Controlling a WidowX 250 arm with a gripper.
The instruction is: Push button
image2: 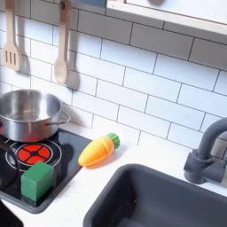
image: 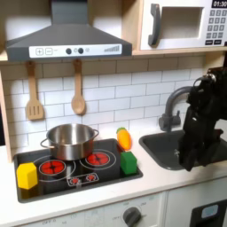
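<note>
In the first exterior view, small red buttons (image: 81, 180) sit on the front strip of the black toy stove (image: 53, 184). A row of round buttons (image: 69, 51) lines the grey range hood, and the microwave at top right has a keypad (image: 216, 27). My black arm hangs over the sink at the first exterior view's right. Its gripper (image: 190, 160) points down, well right of the stove. It is blurred, so I cannot tell how its jaws stand. Nothing is seen in it.
A steel pot (image: 70, 140) stands at the back of the stove. A yellow block (image: 27, 175), a green block (image: 129, 162) and an orange toy carrot (image2: 98, 151) lie around the stove. The dark sink (image2: 168, 199) and grey faucet (image2: 206, 158) are to the right. Wooden utensils (image: 78, 89) hang on the tiled wall.
</note>
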